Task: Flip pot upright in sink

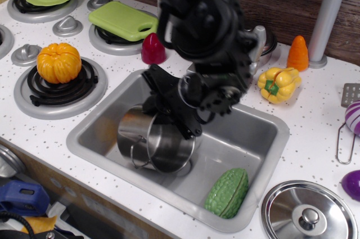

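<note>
There is one view, looking down at the counter from the front. The pot sits inside the sink, tilted with its open mouth turned toward the camera and slightly up, its base toward the rear-left wall. It hangs directly under the gripper, which reaches down onto the upper part of its rim.

The pot looks like thin polished steel: rigid, fairly light, and probably slippery, so a pinch across the rim wall seems the safest hold. The thin wire loop handle at its lower edge would likely swivel or slip if taken instead. A smooth curved wall can also roll out of the grip while it is tilted.

The gripper's jaws appear clamped on the top edge of the pot, one finger inside and one outside, though the dark mechanism hides the exact contact. Below and to the right of the gripper, a green bumpy gourd lies on the sink floor, apart from the pot, and it could get in the way when the pot is set down.
</note>
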You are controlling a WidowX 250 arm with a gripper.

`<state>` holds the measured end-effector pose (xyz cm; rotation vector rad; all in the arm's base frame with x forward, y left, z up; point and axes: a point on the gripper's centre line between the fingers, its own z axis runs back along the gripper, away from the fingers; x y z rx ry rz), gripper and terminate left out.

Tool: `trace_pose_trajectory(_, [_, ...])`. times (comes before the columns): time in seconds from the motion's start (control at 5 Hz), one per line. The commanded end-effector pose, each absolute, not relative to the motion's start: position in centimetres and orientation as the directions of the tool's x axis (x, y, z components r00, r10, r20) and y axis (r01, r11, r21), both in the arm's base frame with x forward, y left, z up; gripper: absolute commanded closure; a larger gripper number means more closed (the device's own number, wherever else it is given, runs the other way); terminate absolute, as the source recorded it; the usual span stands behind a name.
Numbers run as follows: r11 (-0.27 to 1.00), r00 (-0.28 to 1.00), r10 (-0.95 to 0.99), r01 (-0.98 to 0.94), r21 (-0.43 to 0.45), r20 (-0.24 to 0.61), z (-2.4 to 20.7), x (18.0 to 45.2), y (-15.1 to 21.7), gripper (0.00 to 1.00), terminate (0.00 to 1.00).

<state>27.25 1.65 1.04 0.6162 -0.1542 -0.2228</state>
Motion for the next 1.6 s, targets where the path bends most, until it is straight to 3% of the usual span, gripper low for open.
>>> trace_pose_trajectory(0.0, [0.843, 0.956, -0.261, 0.158, 0.515, 0.134, 2.31, 27.94, 1.57, 1.00, 0.00])
trace_pose_trajectory(0.2, [0.849, 0.953, -0.269, 0.167, 0.501, 0.137, 2.48, 28.00, 1.63, 1.00, 0.00])
trace_pose_trajectory(0.4, [0.855, 0.941, -0.292, 0.176, 0.488, 0.171, 2.26, 27.96, 1.74, 0.00, 0.00])
trace_pose_trajectory(0.6, [0.866, 0.908, -0.342, 0.205, 0.456, 0.242, 2.00, 27.80, 2.04, 0.00, 0.00])
trace_pose_trajectory(1.2, [0.866, 0.908, -0.342, 0.205, 0.456, 0.242, 2.00, 27.80, 2.04, 0.00, 0.00])
trace_pose_trajectory(1.4, [0.866, 0.908, -0.342, 0.205, 0.456, 0.242, 2.00, 27.80, 2.04, 0.00, 1.00])
